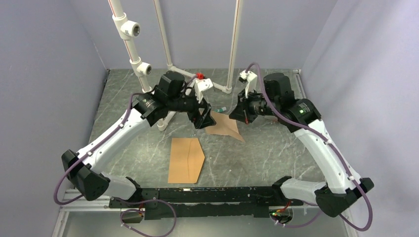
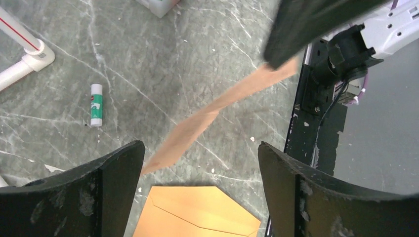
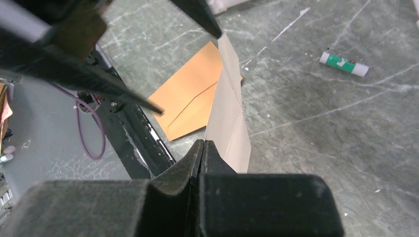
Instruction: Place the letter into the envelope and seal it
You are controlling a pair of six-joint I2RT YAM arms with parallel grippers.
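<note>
The kraft-brown paper envelope [image 1: 185, 160] lies flat on the grey marbled table [image 1: 267, 153], its pointed flap to the right. The left gripper [image 1: 205, 120] gapes wide, and the thin peach-pink letter [image 1: 225, 126] slants between its fingers. The white glue stick [image 2: 96, 104] has a green label, its print unreadable. The right gripper [image 3: 202, 148] pinches the letter's far end.

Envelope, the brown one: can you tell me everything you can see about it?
The envelope is kraft-brown paper: a long narrow rectangle with a pointed triangular flap. The flap is open, spread flat, pointing toward the robot's right. It looks smooth, with a crease line where the flap joins. It lies flat at the near middle of the grey marbled table. Only the table touches it; the letter is apart, farther back, pinched in the right end effector.
</note>
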